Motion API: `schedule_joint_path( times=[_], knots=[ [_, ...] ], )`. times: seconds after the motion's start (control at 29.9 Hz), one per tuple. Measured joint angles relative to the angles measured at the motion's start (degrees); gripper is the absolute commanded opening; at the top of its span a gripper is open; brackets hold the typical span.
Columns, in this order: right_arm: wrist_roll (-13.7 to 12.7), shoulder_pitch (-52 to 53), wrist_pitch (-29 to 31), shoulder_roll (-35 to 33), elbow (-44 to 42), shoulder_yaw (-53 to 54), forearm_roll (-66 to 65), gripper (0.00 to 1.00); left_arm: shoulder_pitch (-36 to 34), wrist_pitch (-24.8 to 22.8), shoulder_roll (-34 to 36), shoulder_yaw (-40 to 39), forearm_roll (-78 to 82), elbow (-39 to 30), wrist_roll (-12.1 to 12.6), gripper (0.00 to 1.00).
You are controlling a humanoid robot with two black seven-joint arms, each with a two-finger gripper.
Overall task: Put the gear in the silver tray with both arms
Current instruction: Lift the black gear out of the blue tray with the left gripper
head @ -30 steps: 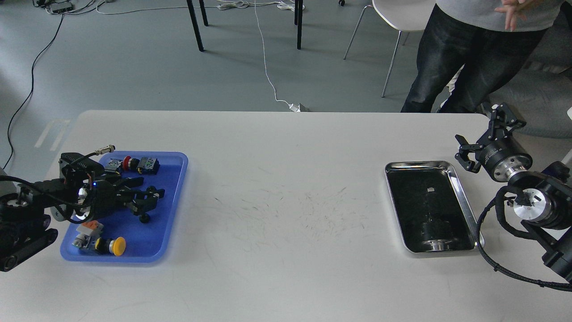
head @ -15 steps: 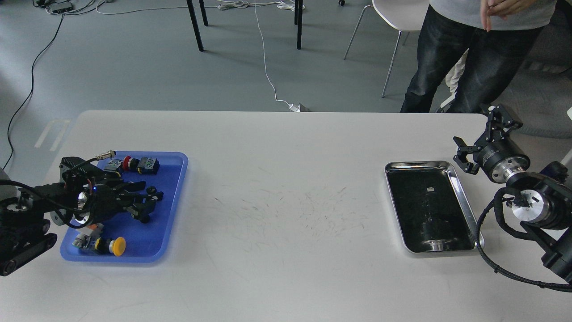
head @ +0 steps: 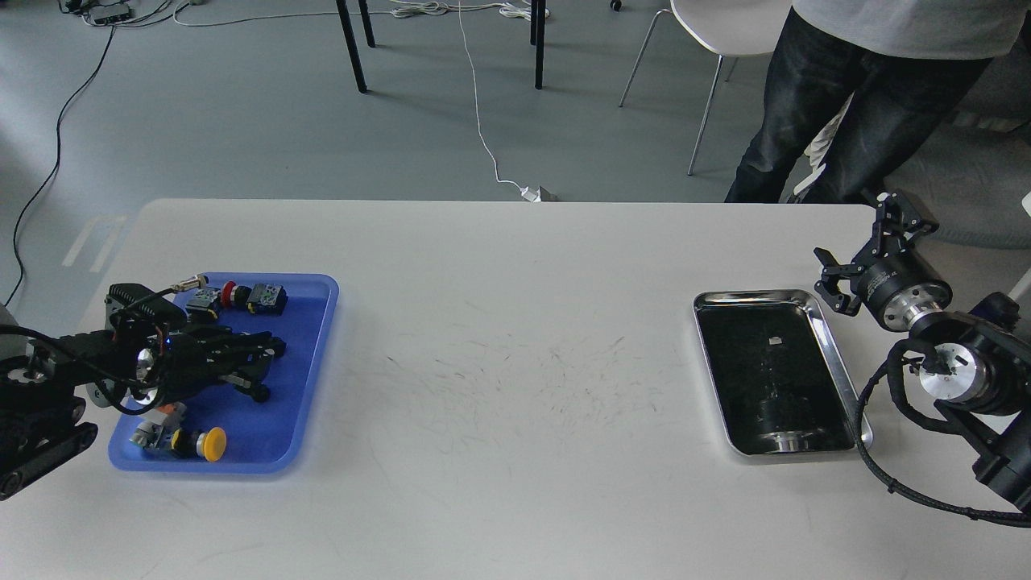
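Note:
The silver tray (head: 769,379) lies on the white table at the right; its dark bottom holds only reflections and a small white spot. My right gripper (head: 868,246) is open and empty, hovering just beyond the tray's far right corner. My left gripper (head: 272,348) is low over the blue tray (head: 318,338) at the left, its two fingers drawn together. I cannot see whether anything is between them. A small black round part (head: 259,395) lies just below the fingers; I cannot tell whether it is the gear.
The blue tray also holds a red-button switch (head: 229,293), a yellow-button switch (head: 211,443) and an orange and grey part (head: 157,415). A person (head: 846,105) stands beyond the table's far right corner, beside a white chair (head: 725,32).
My left gripper's fingers have closed together and the gripper has come down slightly. My right gripper has barely moved. The person has shifted.

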Motion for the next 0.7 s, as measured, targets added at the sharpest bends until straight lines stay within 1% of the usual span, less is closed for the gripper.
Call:
schedule_joint_path(
  times=[0.13,0.33,0.5,0.6,0.7],
  knots=[
    [0.00,0.00,0.01,0.13,-0.11,-0.06,-0.06,0.99,-0.24,-0.41,0.40,0.02,0.56,-0.35,0.00,0.07],
    [0.00,-0.08,0.01,0.16,-0.30,-0.09,-0.09,0.99,-1.05,-1.18,2.84,-0.17,0.20,-1.60,0.01,0.06],
    [0.00,-0.09,0.01,0.22,-0.43,-0.09,-0.09,0.99,-3.03,-2.84,6.00,-0.68,-0.45,-5.12,0.01,0.06],
    [0.00,-0.17,0.01,0.24,-0.43,-0.09,-0.09,0.99,-5.90,-4.19,7.36,-1.11,-3.31,-5.88,0.03,0.06],
    [0.11,-0.25,0.01,0.25,-0.50,-0.09,-0.09,0.99,-10.12,-6.49,7.95,-1.16,-8.40,-6.31,0.04,0.06]
  ],
)
